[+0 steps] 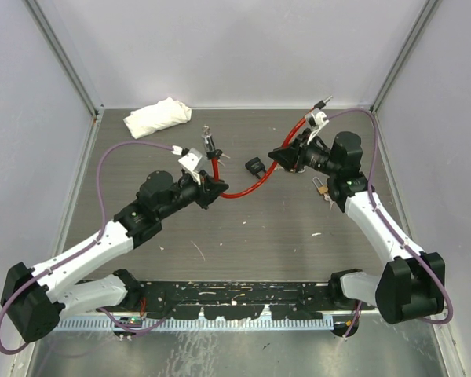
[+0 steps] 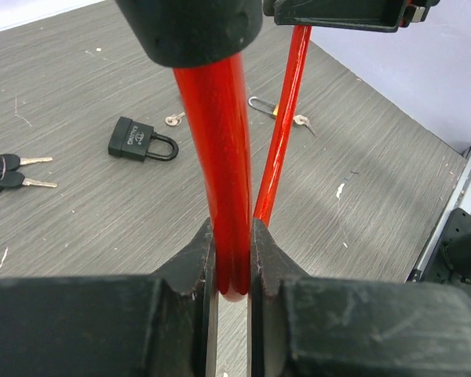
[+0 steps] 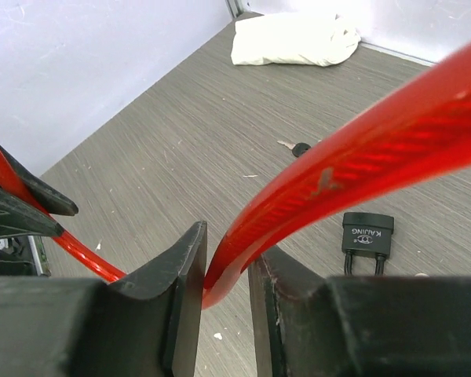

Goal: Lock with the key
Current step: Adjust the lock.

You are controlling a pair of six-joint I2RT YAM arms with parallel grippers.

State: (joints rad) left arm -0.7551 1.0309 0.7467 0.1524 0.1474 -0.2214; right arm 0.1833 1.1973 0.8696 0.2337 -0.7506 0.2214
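grey wood-grain surface [image 1: 243, 236]. red cable [image 1: 255, 187] sags across frame centre. left tool [image 2: 232, 259] closed to a narrow gap, pinching the cable's left stretch; right tool [image 3: 228, 271] loosely open around its right stretch. white cloth [image 1: 158, 116] upper left. black padlock [image 1: 255, 166] lies at centre between the 2 tools. 2 black-headed keys [image 2: 8, 173] at left edge of left wrist view.

Your left arm [image 1: 94, 247] stretches from the near left corner toward the table's middle, and the left gripper [image 1: 213, 189] is clamped on the red cable [image 1: 250, 188]. Your right arm [image 1: 377, 224] rises from the near right corner with its wrist turned left. The right gripper [image 1: 282, 156] is loosely open around the same cable.
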